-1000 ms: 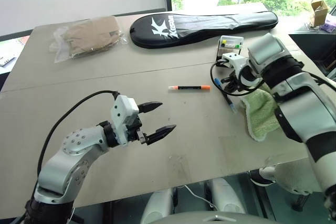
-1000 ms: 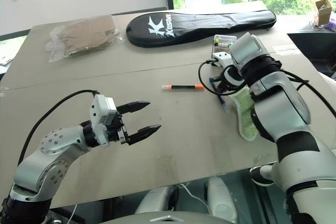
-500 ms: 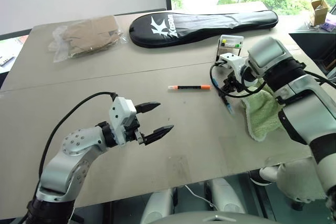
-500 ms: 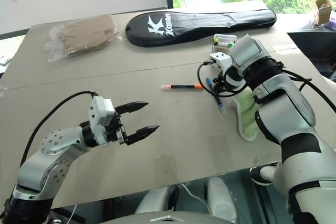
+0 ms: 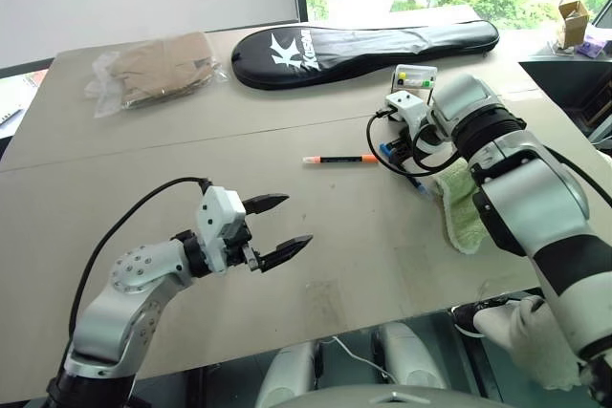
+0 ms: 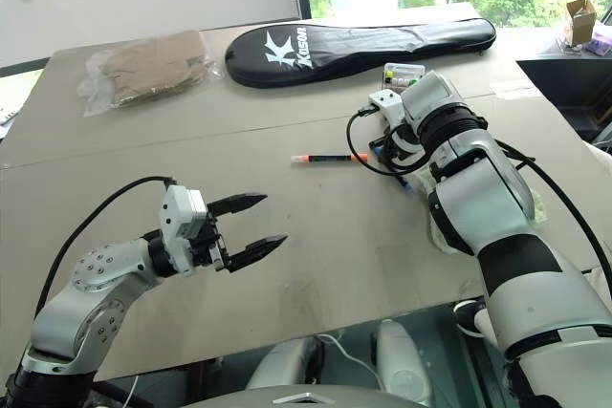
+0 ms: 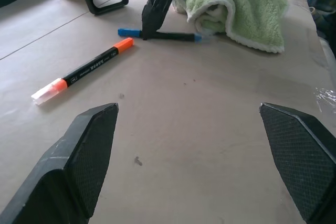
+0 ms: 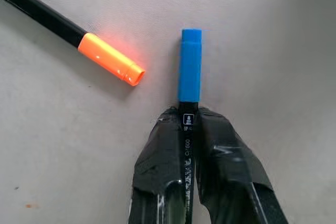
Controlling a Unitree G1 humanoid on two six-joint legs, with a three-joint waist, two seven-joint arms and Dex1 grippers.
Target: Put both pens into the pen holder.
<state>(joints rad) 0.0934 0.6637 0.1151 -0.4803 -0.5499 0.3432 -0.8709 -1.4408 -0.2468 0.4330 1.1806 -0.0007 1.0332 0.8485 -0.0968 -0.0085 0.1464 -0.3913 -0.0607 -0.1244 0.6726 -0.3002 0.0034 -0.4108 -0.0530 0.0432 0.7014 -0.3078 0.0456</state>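
Note:
Two pens lie on the table. The orange-capped pen with a black barrel rests mid-table, also seen as orange-capped pen. Just right of its orange end lies the blue-ended pen, flat on the table. My right gripper points steeply down and is shut on its dark barrel, just behind the blue end. The pen holder stands a little beyond that hand. My left gripper hovers open near the table's front, with nothing between its fingers.
A green towel lies right of the blue-ended pen, under my right forearm. A long black racket bag lies across the far side of the table. A clear plastic bag holding something brown sits at the far left.
My right gripper has shifted a little left, toward the orange pen's end. It opened and closed again on the blue-ended pen. The left arm has moved slightly toward the table's front.

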